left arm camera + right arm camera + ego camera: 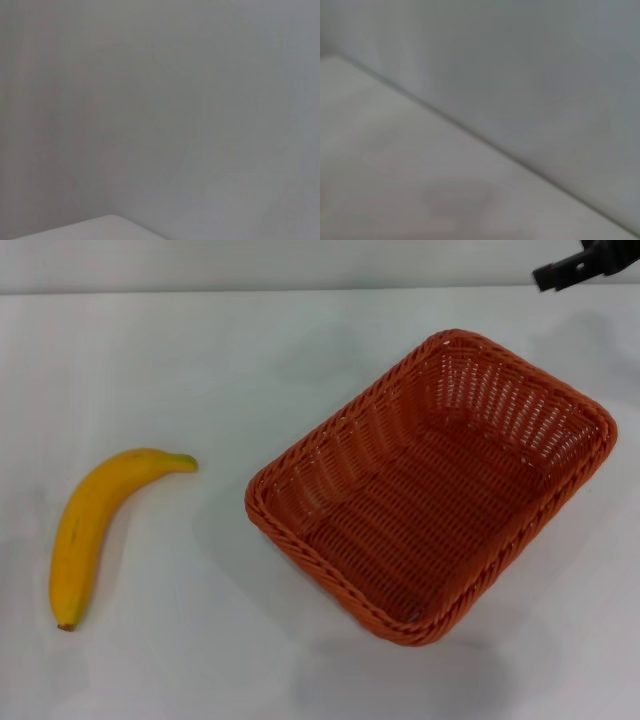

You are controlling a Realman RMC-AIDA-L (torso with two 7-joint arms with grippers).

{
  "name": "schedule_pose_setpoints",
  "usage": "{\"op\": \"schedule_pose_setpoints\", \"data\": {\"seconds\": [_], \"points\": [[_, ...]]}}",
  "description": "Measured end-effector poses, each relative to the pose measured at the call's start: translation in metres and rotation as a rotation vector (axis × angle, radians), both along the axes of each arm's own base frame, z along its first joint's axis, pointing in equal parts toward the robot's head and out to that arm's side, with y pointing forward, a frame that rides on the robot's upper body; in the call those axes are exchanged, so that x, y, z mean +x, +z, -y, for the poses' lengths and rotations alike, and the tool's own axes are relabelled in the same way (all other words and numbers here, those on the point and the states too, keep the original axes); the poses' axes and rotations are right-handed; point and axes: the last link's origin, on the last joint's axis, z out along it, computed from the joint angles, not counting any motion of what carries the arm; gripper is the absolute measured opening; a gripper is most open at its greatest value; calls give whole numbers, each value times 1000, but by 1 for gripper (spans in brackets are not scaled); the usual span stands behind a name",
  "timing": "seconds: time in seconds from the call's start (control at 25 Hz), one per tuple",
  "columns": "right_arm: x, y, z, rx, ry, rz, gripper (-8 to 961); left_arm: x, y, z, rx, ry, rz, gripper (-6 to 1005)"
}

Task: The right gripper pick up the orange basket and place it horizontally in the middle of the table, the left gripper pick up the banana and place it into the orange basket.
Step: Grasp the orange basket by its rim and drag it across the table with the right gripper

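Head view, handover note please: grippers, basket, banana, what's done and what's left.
Right gripper: far right corner, above the table, holding nothing.
Left gripper: out of view.
Orange basket: right of centre, sitting diagonally, empty.
Banana: on the table at the left, apart from the basket.
Done: nothing.
Left: right sets the basket horizontal mid-table; left puts the banana in.

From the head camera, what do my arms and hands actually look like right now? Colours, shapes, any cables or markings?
Very little shows. Only the tip of the right hand pokes in at the far right corner of the head view: a slim black piece with a blunt squared end. No cables, markings or labels are visible on it. The left arm and hand are not in any view; both wrist cameras show only pale wall and table edge.
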Motion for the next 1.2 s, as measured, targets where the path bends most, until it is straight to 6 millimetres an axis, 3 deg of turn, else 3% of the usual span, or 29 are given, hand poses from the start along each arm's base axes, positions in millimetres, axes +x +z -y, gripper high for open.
{"op": "schedule_pose_setpoints", "data": {"seconds": [0.2,0.48,0.8,1.2], "points": [[-13,-32,0,-51,-40,149,849,-2,2,1,0,8,-9,819],[-5,-66,1,-106,-112,250,846,-2,1,1,-6,5,-11,818],[17,-80,-1,-132,-192,266,843,-2,1,2,-7,6,-10,816],[30,-89,3,-162,-233,277,839,-1,1,-1,-8,-2,-12,813]]}}
